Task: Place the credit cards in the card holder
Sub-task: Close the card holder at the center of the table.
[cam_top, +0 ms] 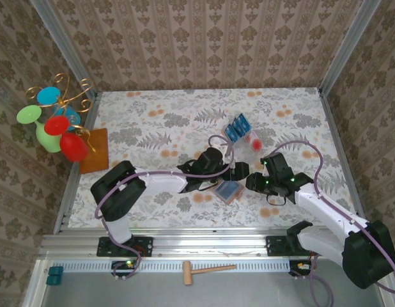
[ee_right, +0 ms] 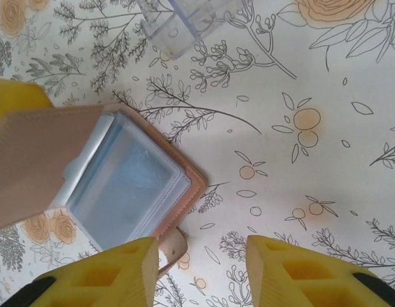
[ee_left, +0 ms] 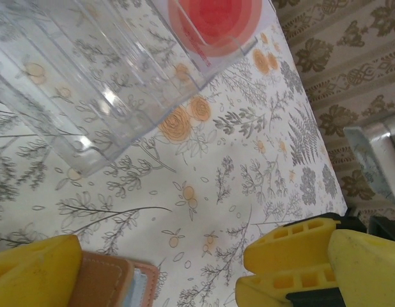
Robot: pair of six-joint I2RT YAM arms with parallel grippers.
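Note:
The card holder (cam_top: 228, 190) lies open on the floral tablecloth, its clear sleeves (ee_right: 124, 182) looking bluish. Its brown cover (ee_right: 41, 160) stands lifted against one yellow finger of my left gripper (cam_top: 238, 171). In the left wrist view that cover (ee_left: 101, 281) rests on the inner side of the left finger, and my left gripper (ee_left: 162, 256) is wide open over bare cloth. My right gripper (ee_right: 202, 249) is open just off the holder's near corner, beside its snap tab (ee_right: 173, 246), with nothing between the fingers. Blue credit cards (cam_top: 236, 130) stand in a clear tray behind.
The clear plastic tray (ee_left: 89, 96) with a red dot (ee_left: 213, 22) sits just beyond the holder. An orange-brown mat (cam_top: 95, 150) and a stand of coloured shapes (cam_top: 57, 121) are at the far left. A wooden mallet (cam_top: 204, 271) lies off the table in front.

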